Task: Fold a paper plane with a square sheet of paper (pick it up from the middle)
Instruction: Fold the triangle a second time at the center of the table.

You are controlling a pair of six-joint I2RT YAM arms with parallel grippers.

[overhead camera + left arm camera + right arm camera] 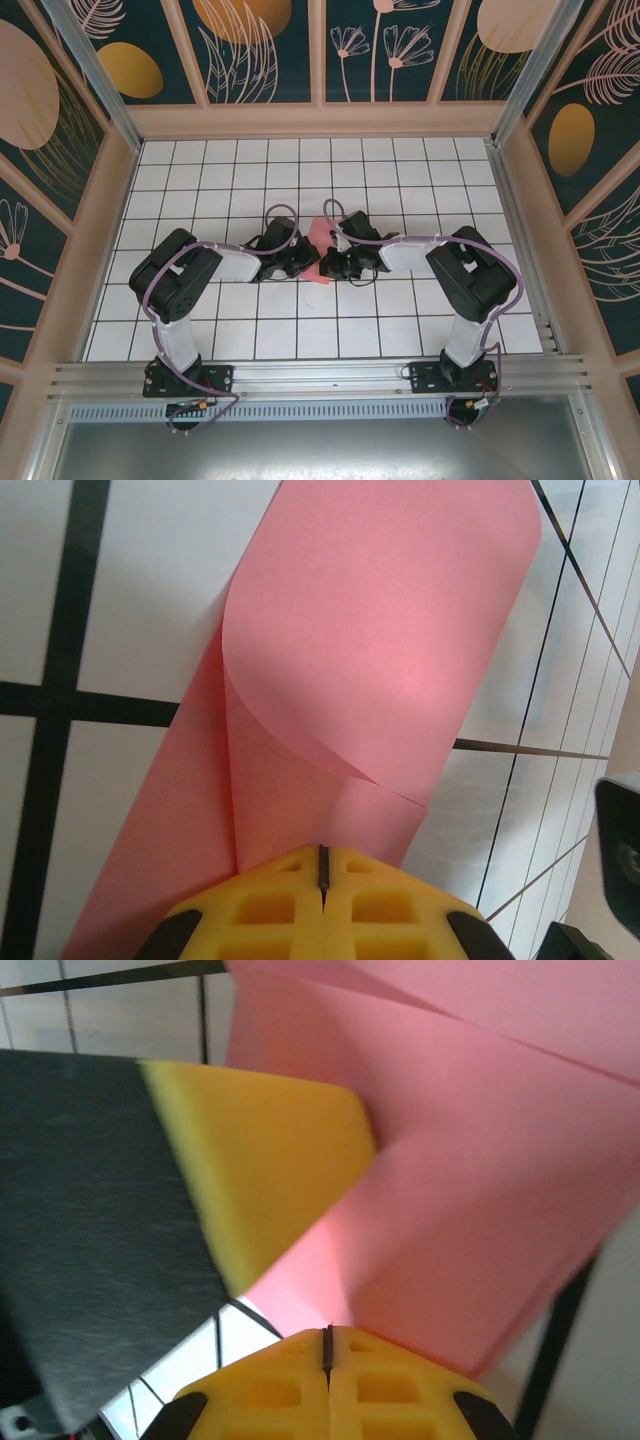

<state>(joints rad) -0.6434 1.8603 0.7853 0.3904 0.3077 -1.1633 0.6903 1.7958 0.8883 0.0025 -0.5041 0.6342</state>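
1. The square sheet of paper (318, 240) is near the middle of the white gridded table (220, 190), between the 2 arms' wrists. It is salmon-pink and bent rather than flat.
2. The left gripper (323, 872) is clenched. Its 2 yellow fingers press together with just a thin dark seam between them, and the paper's near edge runs into that seam, so it is pinching the sheet.
3. In the left wrist view the paper curls. 1 layer bends over in a rounded fold onto another, its curved edge crossing the pink surface. The strip reaches away from the fingers over the black grid lines.
4. The right gripper (327, 1348) is also pressed closed. Pink paper comes down to its seam, and though that view is blurred, it appears to nip the sheet there.
5. In the right wrist view a yellow pad (265, 1175) on a black finger body touches the paper from the left.
6. From above, the 2 grippers meet at the paper, just beside each other. Pink shows above and below them.
7. Beige-framed walls (400, 50) with dark floral panels box in the table, well apart from the paper.
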